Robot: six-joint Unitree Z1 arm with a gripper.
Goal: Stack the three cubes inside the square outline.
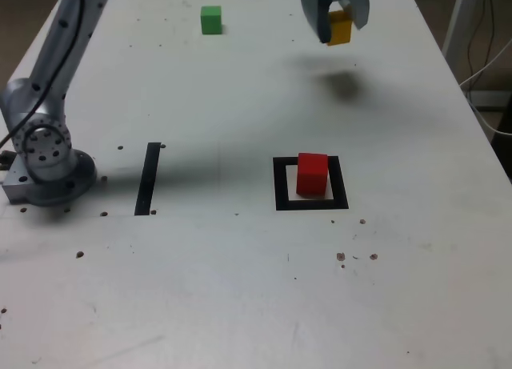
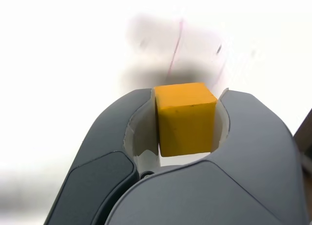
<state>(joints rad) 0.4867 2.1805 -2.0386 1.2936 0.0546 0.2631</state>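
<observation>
My gripper [image 1: 339, 26] hangs above the far right part of the table, shut on the yellow cube [image 1: 341, 28]; its shadow lies on the table below. The wrist view shows the yellow cube [image 2: 186, 118] clamped between the two grey jaws of the gripper [image 2: 187, 121]. The red cube [image 1: 312, 174] stands inside the square outline [image 1: 282, 185], right of centre in the exterior view. The green cube [image 1: 211, 20] rests on the table at the far edge, to the exterior view's left of the gripper.
A narrow black strip [image 1: 148, 178] lies on the table left of the square. The arm's base [image 1: 44, 157] sits at the exterior view's left edge. Cables hang off the table's right side [image 1: 484, 57].
</observation>
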